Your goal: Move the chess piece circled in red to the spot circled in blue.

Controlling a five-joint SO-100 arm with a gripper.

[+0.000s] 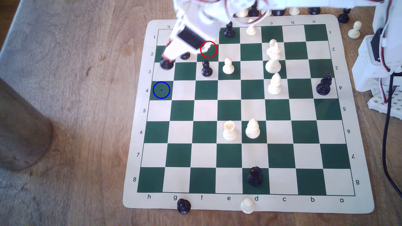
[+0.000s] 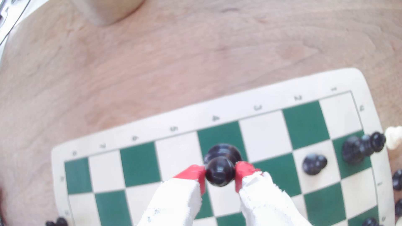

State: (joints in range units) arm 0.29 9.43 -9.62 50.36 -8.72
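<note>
Wooden desk (image 1: 76, 108) with a green-and-cream chessboard (image 1: 356, 202) rolled out on it, and the pincer (image 2: 220, 173) is clamped on the black pawn (image 2: 219, 171), red pads (image 2: 192, 172) on either side of its head, carrying it near the h-file edge. In the exterior view the pawn's base (image 1: 166, 63) sits around h3, one square short of the blue-ringed square (image 1: 161, 90) at h4. I'd nudge it on over the blue dot, come straight down so the base lands flat, then open slowly; the black pawn (image 1: 185, 55) on g2 is close, so no sideways swing.
</note>
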